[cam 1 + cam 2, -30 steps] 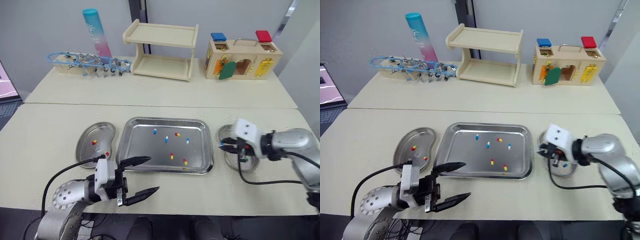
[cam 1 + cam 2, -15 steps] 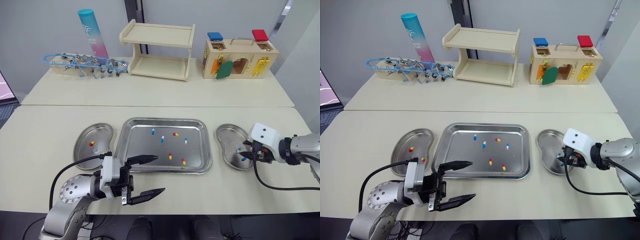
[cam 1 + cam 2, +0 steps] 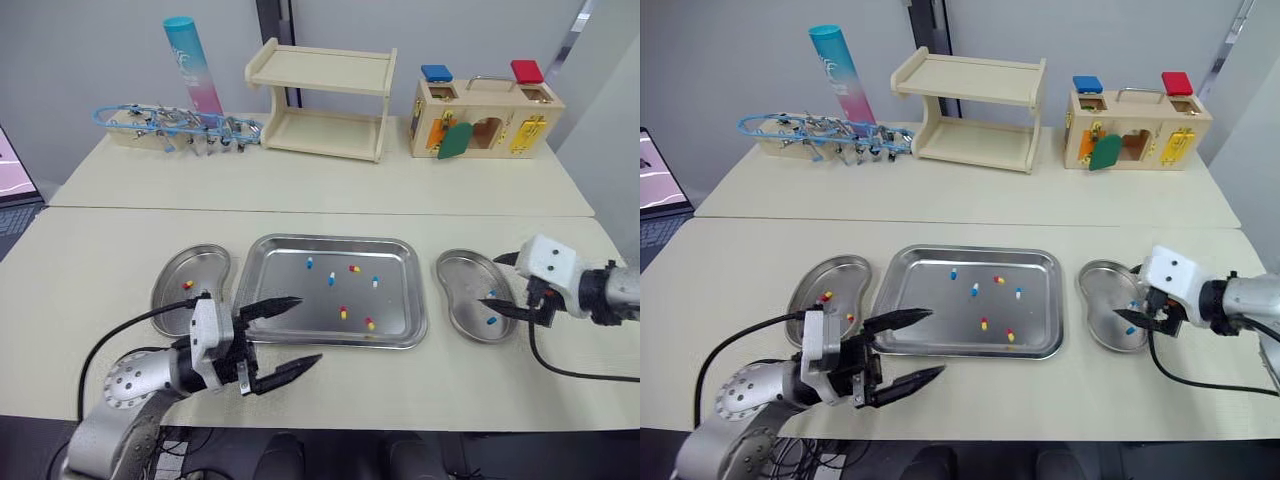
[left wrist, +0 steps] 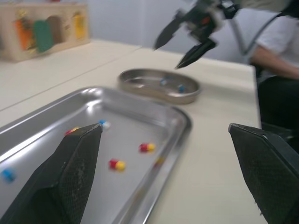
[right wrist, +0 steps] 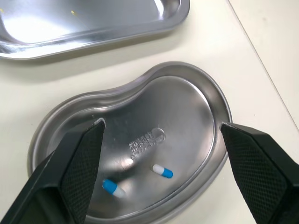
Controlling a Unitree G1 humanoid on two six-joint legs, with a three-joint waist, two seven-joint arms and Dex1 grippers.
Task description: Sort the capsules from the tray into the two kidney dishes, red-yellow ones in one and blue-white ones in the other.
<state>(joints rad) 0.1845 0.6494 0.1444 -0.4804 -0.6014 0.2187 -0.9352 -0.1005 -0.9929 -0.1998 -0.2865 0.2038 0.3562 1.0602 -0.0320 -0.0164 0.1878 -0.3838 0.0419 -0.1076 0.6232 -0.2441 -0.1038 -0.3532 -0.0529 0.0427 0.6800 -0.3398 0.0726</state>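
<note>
Caps on tray: 6 lie loose on the tray (image 3: 400,262), none touching.
B-W caps (image 3: 331,279): 3 on tray, all in the far half.
R-Y caps (image 3: 343,312): 3 on tray; 1 in the far half, 2 toward the front-right.
Left dish (image 3: 195,262): holds R-Y only. Looks like 2, though the 2nd is tiny, so not certain.
Right dish (image 3: 460,275): 2 B-W, lying apart on the dish floor, plain in the right wrist view.
Progress: approx 4 of 10 sorted by my count, w/ no colour mix-ups seen. 6 to go, 3 per dish, so under half done.
Right gripper (image 3: 490,282): jaws wide and empty, hovering over right dish. The 2 B-W lie below, touching neither jaw. Tray caps are well apart from it, across the tray's right rim.
Left gripper (image 3: 308,328): jaws wide and empty, low at the tray's front-left corner, tips pointing across the tray. The front R-Y pair lies ahead of the tips, near but not yet between the jaws.
Next move (judgement): each arm goes for its own colour. The left has the shorter reach, to the front R-Y. The right must cross to the tray's far half for B-W.
Risk (judgement): caps are small and round on slick steel, so they may roll or skid when pinched.
Worktop (image 3: 100,250): pale. The wooden shelf (image 3: 325,100) at the back is well apart from the job.
</note>
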